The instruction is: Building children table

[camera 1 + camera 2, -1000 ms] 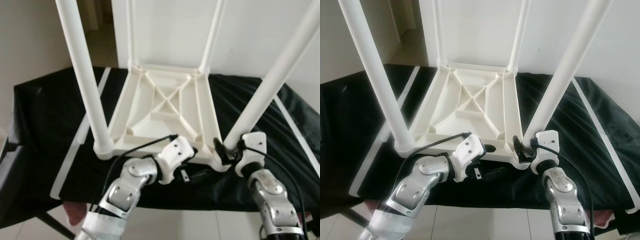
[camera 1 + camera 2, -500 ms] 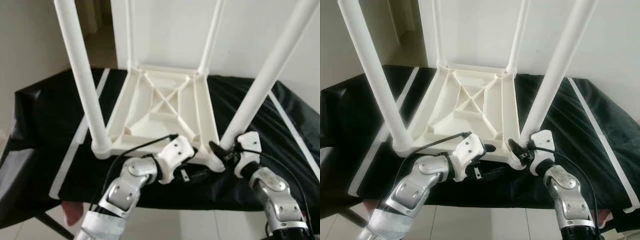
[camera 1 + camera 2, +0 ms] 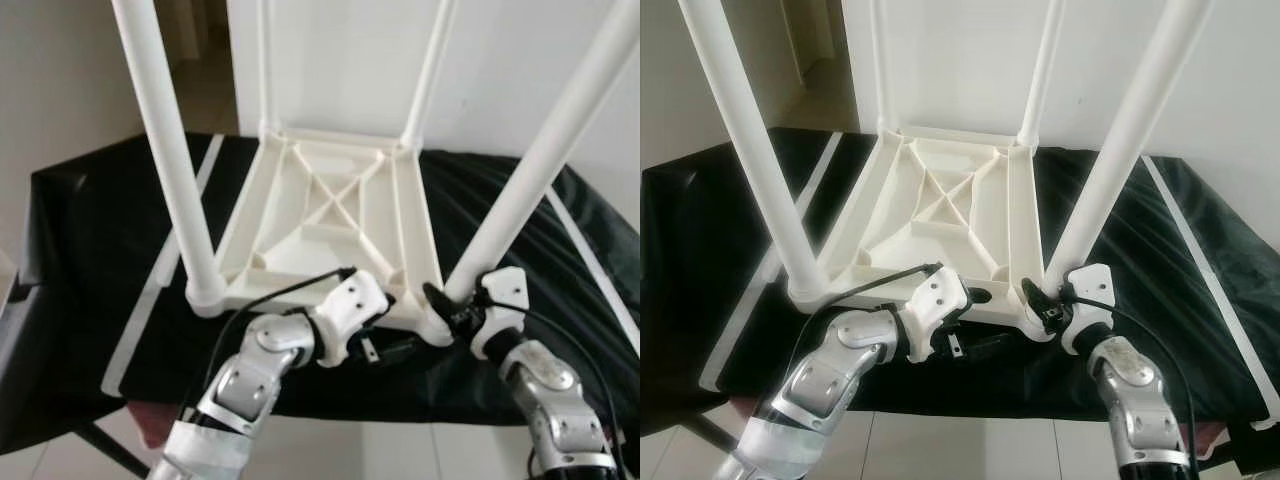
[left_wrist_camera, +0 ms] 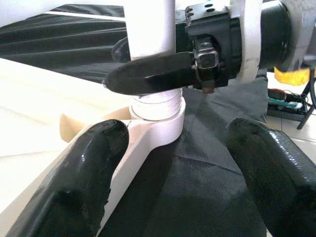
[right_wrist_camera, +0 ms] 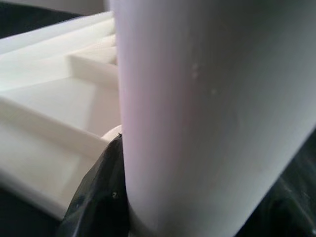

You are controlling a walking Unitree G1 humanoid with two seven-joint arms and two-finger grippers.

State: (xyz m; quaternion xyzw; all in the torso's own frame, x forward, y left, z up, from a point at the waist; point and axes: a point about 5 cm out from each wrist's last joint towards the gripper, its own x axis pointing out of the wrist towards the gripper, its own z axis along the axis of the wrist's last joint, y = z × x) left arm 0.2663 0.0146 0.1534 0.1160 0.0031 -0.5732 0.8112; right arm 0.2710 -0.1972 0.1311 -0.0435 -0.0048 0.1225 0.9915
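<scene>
**Q:** Left wrist view first — what did I have nearest the camera?

**A:** I saw the left gripper [image 4: 170, 173] with its two black fingers [image 4: 64, 187] spread wide apart, holding nothing. Between them lay the black cloth [image 4: 197, 182] and the near corner of the upturned table [image 3: 330, 215]. One finger sat close against the table's white rim; I could not tell whether it touched.

**Q:** And the right side?

**A:** Just beyond, I had the right gripper [image 3: 448, 303] pinching the near right leg [image 3: 540, 165] at its base, right above the threaded socket. In the left wrist view one black finger lay across the front of that leg. In the right wrist view the white tube crowded the lens, with a dark fingertip [image 5: 96, 197] pressed to its side.

**Q:** Where was the table itself?

**A:** Upside down on the black cloth, ribbed underside facing up, straight ahead of both arms. The near left leg [image 3: 170, 160] stood upright in its corner. Farther back, two thinner-looking legs [image 3: 428, 70] rose at the far corners, before a white wall [image 3: 500, 50].
</scene>
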